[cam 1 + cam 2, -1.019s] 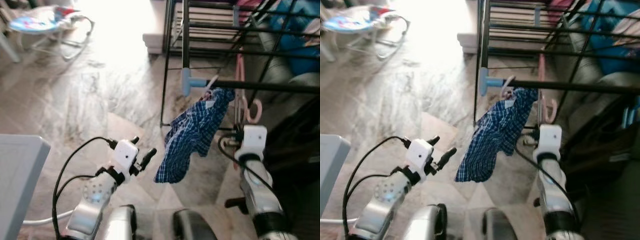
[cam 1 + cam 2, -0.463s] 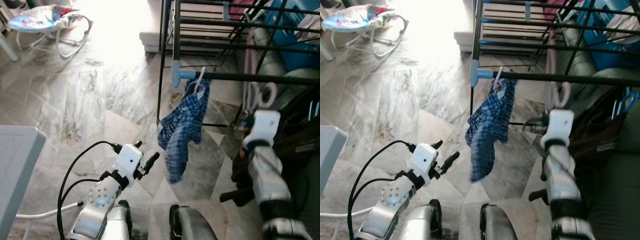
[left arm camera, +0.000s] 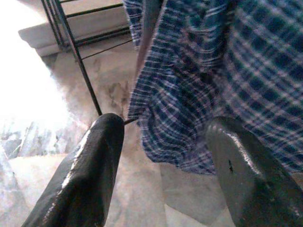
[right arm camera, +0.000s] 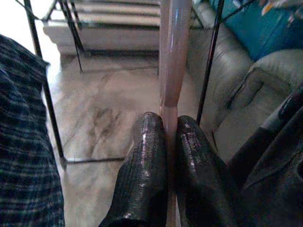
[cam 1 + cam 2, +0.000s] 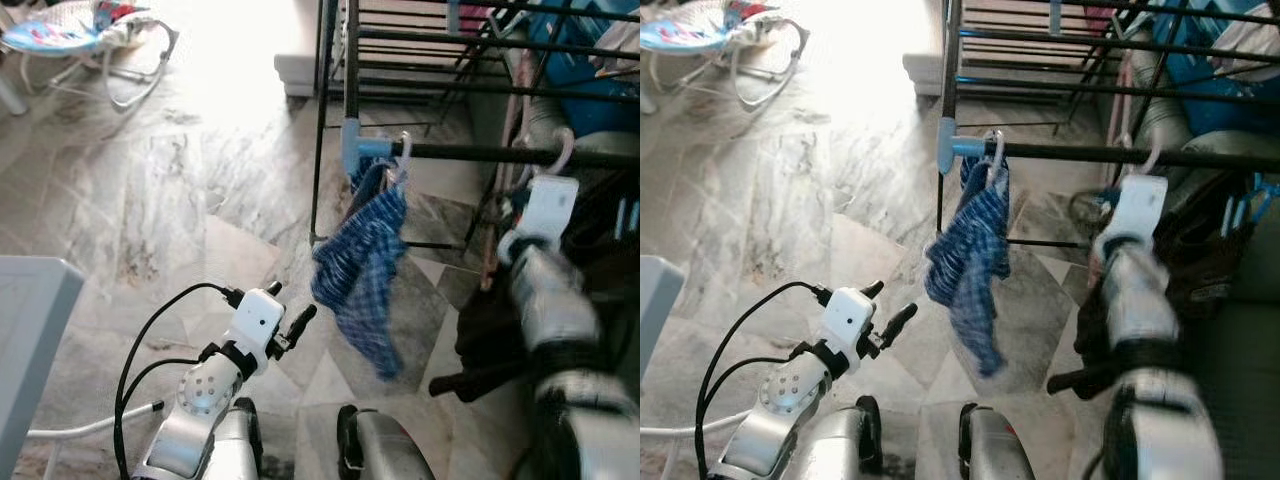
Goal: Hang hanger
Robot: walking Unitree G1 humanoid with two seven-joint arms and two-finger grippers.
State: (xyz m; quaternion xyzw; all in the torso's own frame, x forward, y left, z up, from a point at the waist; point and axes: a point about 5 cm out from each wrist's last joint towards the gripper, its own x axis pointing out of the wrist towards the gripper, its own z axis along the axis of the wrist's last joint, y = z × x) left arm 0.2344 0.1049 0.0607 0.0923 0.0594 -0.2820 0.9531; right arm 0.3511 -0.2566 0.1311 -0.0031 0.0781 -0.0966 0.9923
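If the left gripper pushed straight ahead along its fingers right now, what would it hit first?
Most likely the blue-and-white checked cloth hanging from the black metal rack rail. It lies straight ahead between the open left gripper's fingers. Depth is unclear; the gap looks short.

You see a soft blue checked cloth [image 5: 365, 270] on a matt black metal rack [image 5: 500, 152] with a smooth light-blue plastic joint [image 5: 352, 150]; the pink hanger [image 4: 173, 56] looks smooth plastic, the right pincer [image 4: 171, 156] ridged black, the floor [image 5: 180, 200] glossy veined marble.
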